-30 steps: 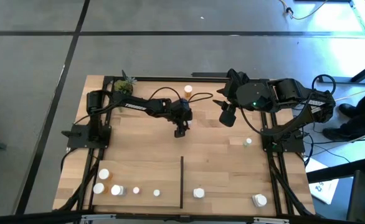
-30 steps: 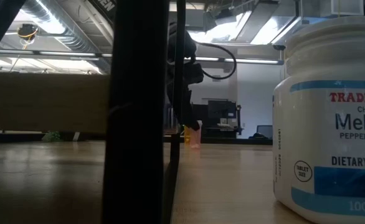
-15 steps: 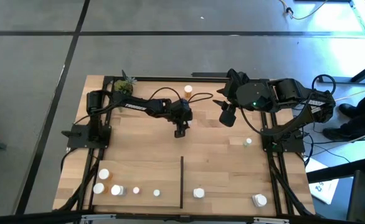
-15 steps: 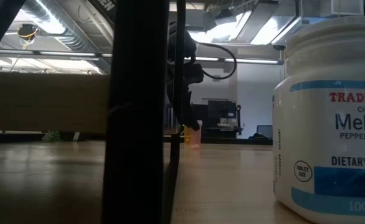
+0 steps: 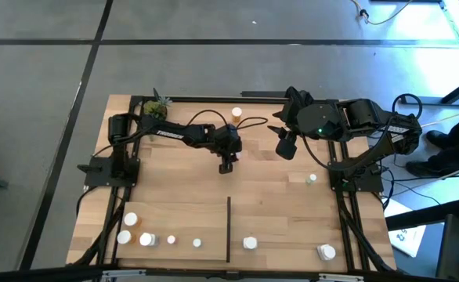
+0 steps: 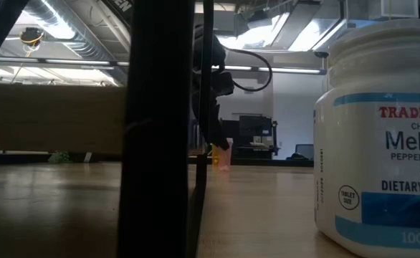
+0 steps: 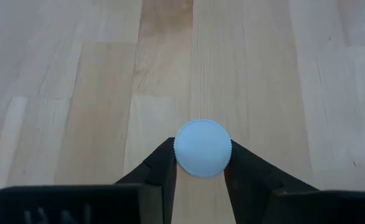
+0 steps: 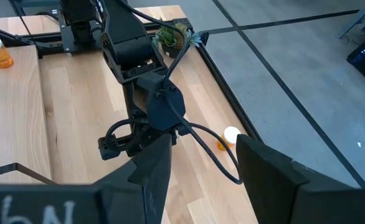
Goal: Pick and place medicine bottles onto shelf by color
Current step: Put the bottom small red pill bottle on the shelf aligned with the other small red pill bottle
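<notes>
The shelf (image 5: 276, 207) is a light-wood plank board with black rails and a thin black divider strip (image 5: 229, 227). My left gripper (image 5: 227, 163) is low over the board's middle, shut on a small medicine bottle whose white cap (image 7: 202, 148) shows between its fingers. In the low view that bottle's pink body (image 6: 223, 159) stands on the board. My right gripper (image 5: 286, 146) hangs open above the board, right of the left one, with nothing between its fingers. Several other bottles stand along the near edge (image 5: 146, 240), one at the far edge (image 5: 236, 113) and a small one at the right (image 5: 312, 178). My left gripper pinches the bottle's round white cap (image 7: 181, 149) between its two fingers, one on each side. The fingers slant down from the left side. The bottle stands upright with its base on the board.
A small green plant (image 5: 157, 105) sits at the far left corner. A large white bottle (image 6: 378, 143) stands close to the low camera. A white-capped bottle (image 5: 249, 243) and another (image 5: 326, 252) stand right of the divider. A cable loops beside the left arm (image 8: 201, 134).
My left gripper's fingers have drawn in on the bottle's cap while the arm stays in place. The bottle has kept its place on the board.
</notes>
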You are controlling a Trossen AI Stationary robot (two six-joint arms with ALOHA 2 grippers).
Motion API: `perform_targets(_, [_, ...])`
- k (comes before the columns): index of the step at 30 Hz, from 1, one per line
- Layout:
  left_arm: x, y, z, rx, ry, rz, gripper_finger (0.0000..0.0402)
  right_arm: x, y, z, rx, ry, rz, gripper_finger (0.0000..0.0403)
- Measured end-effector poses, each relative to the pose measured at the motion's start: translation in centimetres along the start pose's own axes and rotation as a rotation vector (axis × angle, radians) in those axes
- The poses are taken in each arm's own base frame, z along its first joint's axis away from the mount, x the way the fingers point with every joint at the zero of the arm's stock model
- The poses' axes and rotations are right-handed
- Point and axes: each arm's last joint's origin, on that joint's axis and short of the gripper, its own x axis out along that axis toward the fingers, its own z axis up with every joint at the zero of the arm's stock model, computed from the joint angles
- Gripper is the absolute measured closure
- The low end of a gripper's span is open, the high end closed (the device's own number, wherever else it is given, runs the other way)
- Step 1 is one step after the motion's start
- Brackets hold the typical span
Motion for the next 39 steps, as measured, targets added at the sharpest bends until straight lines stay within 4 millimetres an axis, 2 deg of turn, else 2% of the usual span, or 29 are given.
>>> perform_targets(5, [-0.8, -0.1, -0.1, -0.034, 0.028, -0.007, 0.0303, 0.0, 0.0, 0.0, -0.003, 0.0, 0.0, 0.0221])
perform_targets(7, [-1.6, -0.2, -0.4, -0.054, 0.071, -0.016, 0.0304, 0.0, 0.0, 0.0, -0.005, 0.001, 0.0, 0.0221])
perform_targets(10, [-3.0, -0.3, 0.3, -0.055, 0.042, -0.014, 0.0304, 0.0, 0.0, 0.0, -0.006, 0.001, 0.0, 0.0221])
perform_targets(14, [-5.6, -0.6, 0.8, -0.076, 0.03, -0.005, 0.0305, 0.0, 0.0, 0.0, -0.007, 0.001, 0.0, 0.0221])
perform_targets(21, [-11.3, -1.4, 1.5, -0.162, -0.03, 0.032, 0.0305, 0.0, 0.0, 0.0, -0.032, -0.002, 0.009, 0.0221])
perform_targets(27, [-16.0, -3.7, 0.7, -0.25, -0.007, 0.049, 0.0305, 0.0, 0.5, 0.5, -0.111, -0.035, 0.124, 0.0221])
perform_targets(32, [-19.4, -6.4, -0.5, -0.359, 0.01, 0.062, 0.0305, -0.1, 0.7, 0.8, -0.169, -0.066, 0.204, 0.0221])
perform_targets(39, [-22.2, -11.0, -1.9, -0.442, -0.02, 0.059, 0.0305, -0.1, 1.0, 0.9, -0.237, -0.082, 0.275, 0.0221])
